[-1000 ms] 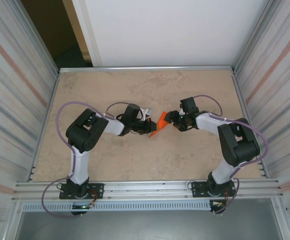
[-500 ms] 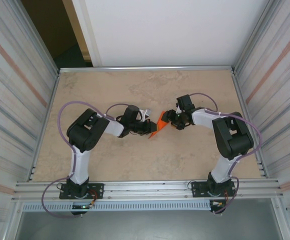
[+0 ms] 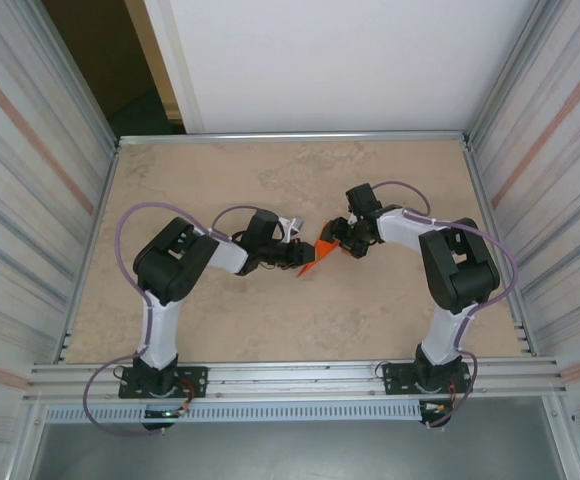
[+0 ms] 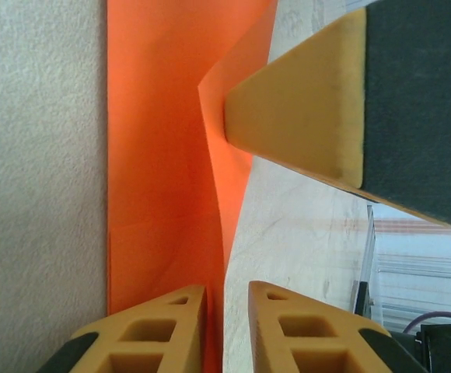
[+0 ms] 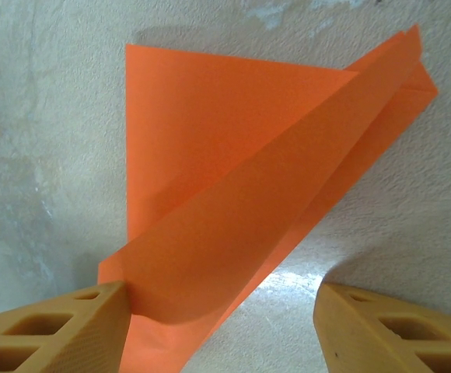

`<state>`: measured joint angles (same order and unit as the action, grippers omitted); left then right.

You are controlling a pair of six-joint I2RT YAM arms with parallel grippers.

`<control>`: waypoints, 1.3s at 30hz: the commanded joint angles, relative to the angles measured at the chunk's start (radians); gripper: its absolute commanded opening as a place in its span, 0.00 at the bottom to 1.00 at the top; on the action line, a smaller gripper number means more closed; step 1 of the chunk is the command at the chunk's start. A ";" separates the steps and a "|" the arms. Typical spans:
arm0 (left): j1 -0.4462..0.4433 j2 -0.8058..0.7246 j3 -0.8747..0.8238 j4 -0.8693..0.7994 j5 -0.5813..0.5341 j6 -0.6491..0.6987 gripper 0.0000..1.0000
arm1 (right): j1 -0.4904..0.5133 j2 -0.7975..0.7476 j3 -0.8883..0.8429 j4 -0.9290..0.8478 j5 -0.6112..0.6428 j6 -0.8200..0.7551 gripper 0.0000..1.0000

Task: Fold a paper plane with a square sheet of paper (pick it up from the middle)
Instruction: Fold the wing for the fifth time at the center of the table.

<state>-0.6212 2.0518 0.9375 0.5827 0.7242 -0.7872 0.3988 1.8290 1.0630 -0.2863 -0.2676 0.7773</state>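
From above, you have one piece of folded orange paper (image 3: pixel 320 247) lying mid-desk (image 3: pixel 270 320), between the left end effector (image 3: pixel 295 258) and the right end effector (image 3: pixel 338 245) — two arms, one sheet.

At the left wrist, the paper (image 4: pixel 163 155) lies flat with one flap standing up off the desk. The left jaws are parted by a narrow slit. The flap's edge runs into it against one finger, with bare desk showing beside it, so I judge nothing is pinched. The right one's fingertip (image 4: pixel 288 101) touches the raised flap.

At the right wrist, the jaws stand wide apart and hold nothing. The paper's (image 5: pixel 233 179) lower corner meets one finger (image 5: pixel 70 326).

Expect it to be feather-light, limp and quick to crumple — the layers look ready to spring open. Take it at the layered crease in the middle, not at a single-ply corner.
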 commanded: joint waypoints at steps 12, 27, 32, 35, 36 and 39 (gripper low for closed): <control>0.012 -0.067 -0.001 -0.122 -0.045 0.043 0.31 | 0.035 0.134 -0.026 -0.027 0.074 0.017 0.65; 0.011 -0.124 -0.048 -0.025 -0.100 -0.044 0.36 | 0.039 0.145 -0.022 -0.031 0.072 0.005 0.64; 0.011 -0.139 -0.059 -0.023 -0.126 -0.052 0.37 | 0.041 0.149 -0.025 -0.029 0.070 0.003 0.65; 0.011 -0.153 -0.060 -0.061 -0.148 -0.009 0.38 | 0.039 0.151 -0.023 -0.029 0.067 0.003 0.65; 0.011 -0.157 -0.062 -0.071 -0.153 0.013 0.37 | 0.039 0.150 -0.022 -0.028 0.067 0.002 0.65; 0.009 -0.160 -0.063 -0.083 -0.149 0.081 0.35 | 0.040 0.152 -0.020 -0.027 0.063 0.003 0.65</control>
<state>-0.6205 1.9366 0.8871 0.5209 0.5922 -0.7879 0.4133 1.8511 1.0916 -0.3241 -0.2321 0.7807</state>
